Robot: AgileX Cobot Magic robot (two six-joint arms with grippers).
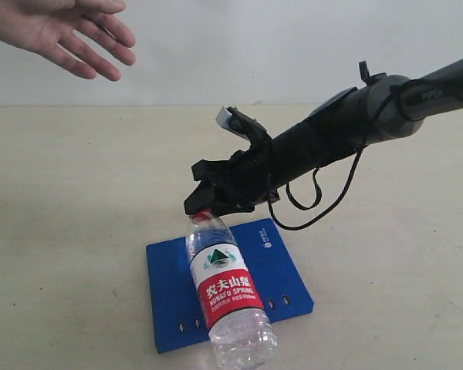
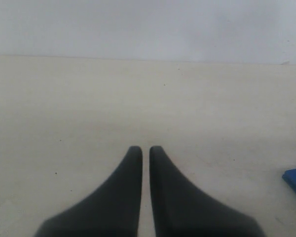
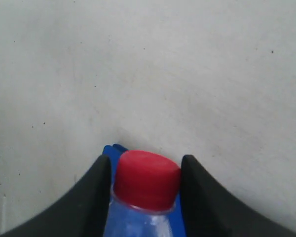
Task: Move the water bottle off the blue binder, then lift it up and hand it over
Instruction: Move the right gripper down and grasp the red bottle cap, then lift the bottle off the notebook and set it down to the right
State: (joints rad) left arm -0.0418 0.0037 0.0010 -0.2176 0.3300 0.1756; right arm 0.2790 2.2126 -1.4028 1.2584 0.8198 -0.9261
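Clear water bottle — red-capped, flat blue binder

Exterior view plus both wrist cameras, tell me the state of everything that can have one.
water bottle: capped, lying on its side across the blue binder.
blue binder: closed, flat on the table.
right gripper: shut on the water bottle's capped end.
left gripper: shut, empty.
person's hand: open, empty.

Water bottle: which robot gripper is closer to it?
Right. The right gripper clamps the red cap of the water bottle. The left gripper sits shut over the table, away from it.
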